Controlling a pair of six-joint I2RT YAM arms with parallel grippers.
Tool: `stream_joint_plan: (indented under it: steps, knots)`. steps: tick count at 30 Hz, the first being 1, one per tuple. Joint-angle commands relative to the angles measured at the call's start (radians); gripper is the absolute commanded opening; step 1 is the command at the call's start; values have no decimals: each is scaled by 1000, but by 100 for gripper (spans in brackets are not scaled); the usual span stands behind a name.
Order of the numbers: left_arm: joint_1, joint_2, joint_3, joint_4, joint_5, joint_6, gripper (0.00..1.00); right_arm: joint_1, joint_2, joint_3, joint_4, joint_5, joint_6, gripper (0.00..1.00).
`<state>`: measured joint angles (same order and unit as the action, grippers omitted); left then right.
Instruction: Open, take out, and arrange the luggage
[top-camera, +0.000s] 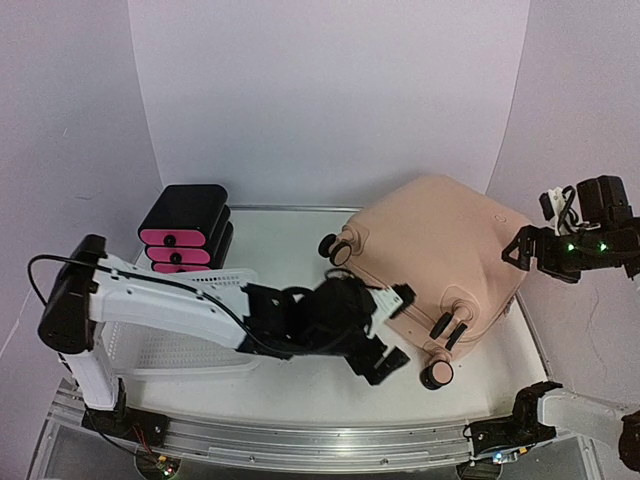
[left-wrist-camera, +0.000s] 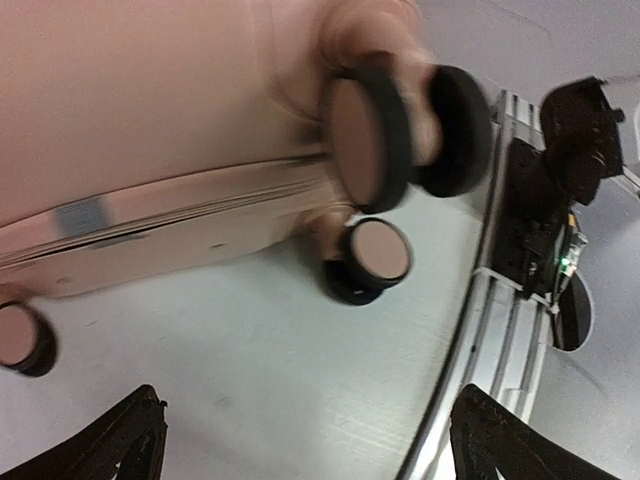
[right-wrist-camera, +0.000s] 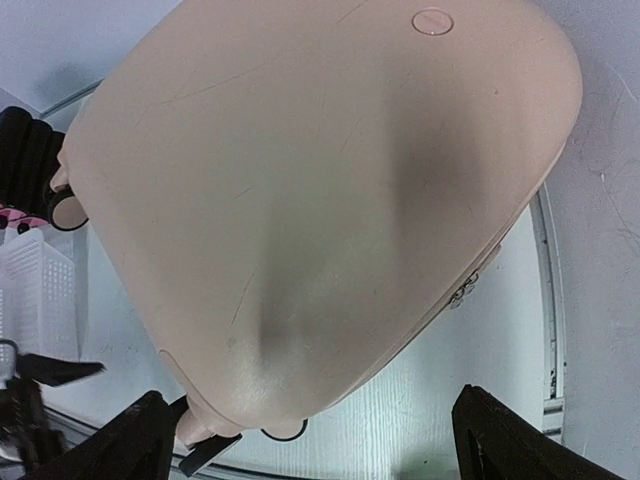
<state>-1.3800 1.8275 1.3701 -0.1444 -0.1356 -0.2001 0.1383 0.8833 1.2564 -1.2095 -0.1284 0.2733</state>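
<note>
Top external view, from the left: a small black-and-pink drawer box (top-camera: 185, 230) stands at the back, a white mesh basket (top-camera: 170, 350) sits in front of it, and the left gripper (top-camera: 392, 332) reaches past the basket with its jaws spread wide and nothing between them. It is just beside the wheel end of the luggage (top-camera: 440, 250). The peach-pink case lies closed on the right half of the worktop (top-camera: 300, 385), wheels (top-camera: 436, 375) toward the near edge. Above its far right corner hangs the right gripper (top-camera: 525, 250), also wide and holding nothing. I judge the opening step has not yet begun: the left wrist view shows the zip seam (left-wrist-camera: 180, 215) shut along the side. The next move likely calls for finding the zip pull (right-wrist-camera: 462, 292), seen low on the right flank in the right wrist view, and running it round while the other arm steadies the shell. I can read no brand or writing; a small grey tag (left-wrist-camera: 80, 217) on the seam is too blurred.
</note>
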Motion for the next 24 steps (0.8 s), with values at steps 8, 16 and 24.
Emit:
stream_joint_plan:
  steps: [8,16,24]
  knots:
    - [-131,322,382,198,-39,-39,99,-12,-97,-13,-69,-86,53,98]
    - [-130,396,510,221,-257,-32,96,-14,-125,-18,-89,-94,60,98]
    - [-117,429,562,225,-353,3,73,-14,-134,-25,-97,-94,60,98]
